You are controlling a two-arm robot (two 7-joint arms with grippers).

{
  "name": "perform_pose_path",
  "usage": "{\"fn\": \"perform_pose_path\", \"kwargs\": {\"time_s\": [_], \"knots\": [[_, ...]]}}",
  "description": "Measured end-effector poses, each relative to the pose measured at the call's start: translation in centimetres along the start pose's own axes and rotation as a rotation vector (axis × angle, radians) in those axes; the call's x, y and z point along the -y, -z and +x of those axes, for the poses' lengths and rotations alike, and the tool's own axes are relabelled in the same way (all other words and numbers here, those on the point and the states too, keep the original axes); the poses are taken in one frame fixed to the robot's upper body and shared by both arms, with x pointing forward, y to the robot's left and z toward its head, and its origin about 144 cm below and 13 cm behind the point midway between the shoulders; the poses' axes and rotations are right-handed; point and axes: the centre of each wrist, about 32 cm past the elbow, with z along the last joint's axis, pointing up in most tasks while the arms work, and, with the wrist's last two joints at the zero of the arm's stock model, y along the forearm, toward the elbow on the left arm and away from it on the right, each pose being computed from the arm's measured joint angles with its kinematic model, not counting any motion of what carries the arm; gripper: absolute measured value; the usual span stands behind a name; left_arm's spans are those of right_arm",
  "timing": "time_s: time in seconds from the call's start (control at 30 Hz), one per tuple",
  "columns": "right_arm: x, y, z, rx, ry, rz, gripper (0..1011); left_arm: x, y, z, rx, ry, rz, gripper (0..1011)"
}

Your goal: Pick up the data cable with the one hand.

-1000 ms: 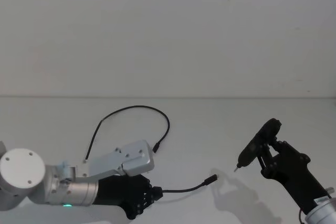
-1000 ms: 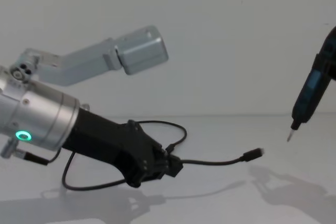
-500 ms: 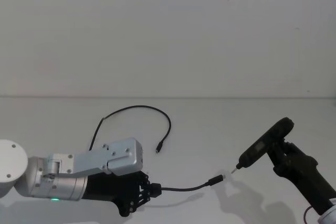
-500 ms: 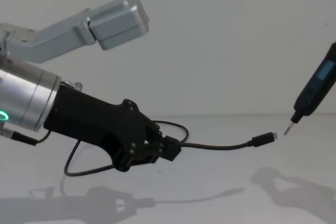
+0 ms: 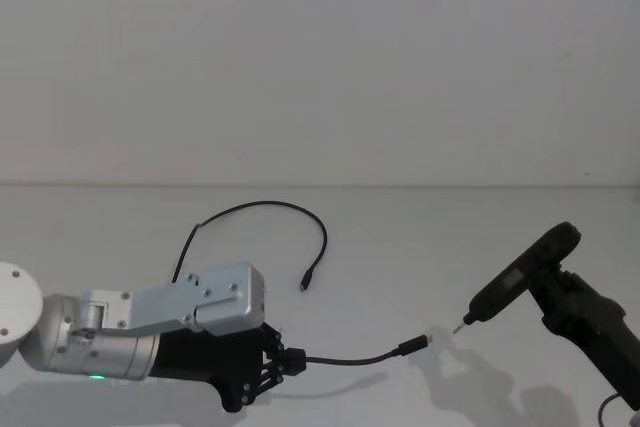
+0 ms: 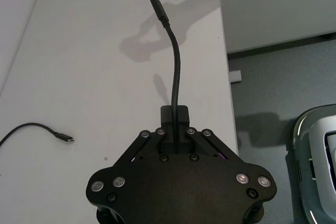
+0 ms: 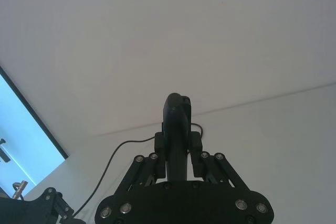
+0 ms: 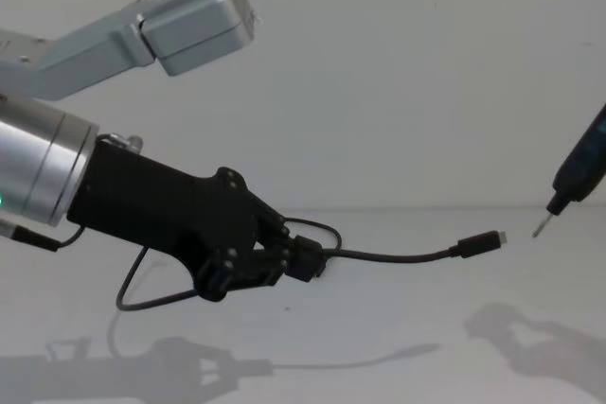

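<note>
Left gripper, near the table's front-left edge: pinching the data cable well back from one plug, lifting that end clear of the surface so the plug juts rightward in the air, its shadow falling below. Remaining cable trailing toward the table's middle, far plug lying flat. Right gripper, by the front-right edge: clamping a dark pen-like tool, tip aiming at the raised plug.

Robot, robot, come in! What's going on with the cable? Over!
Left pincer shut on data cable, plug end lifted. Right pincer shut on pen-like tool beside plug. Nothing blocking.
</note>
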Motion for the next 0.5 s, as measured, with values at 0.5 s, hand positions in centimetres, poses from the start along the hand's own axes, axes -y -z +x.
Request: {"fn": "perform_pose_path", "kwargs": {"time_s": [0.5], "knots": [[0.09, -0.32, -0.15, -0.020, -0.013, -0.035, 269, -0.22, -0.04, 0.07, 0.010, 0.005, -0.006, 51]]}}
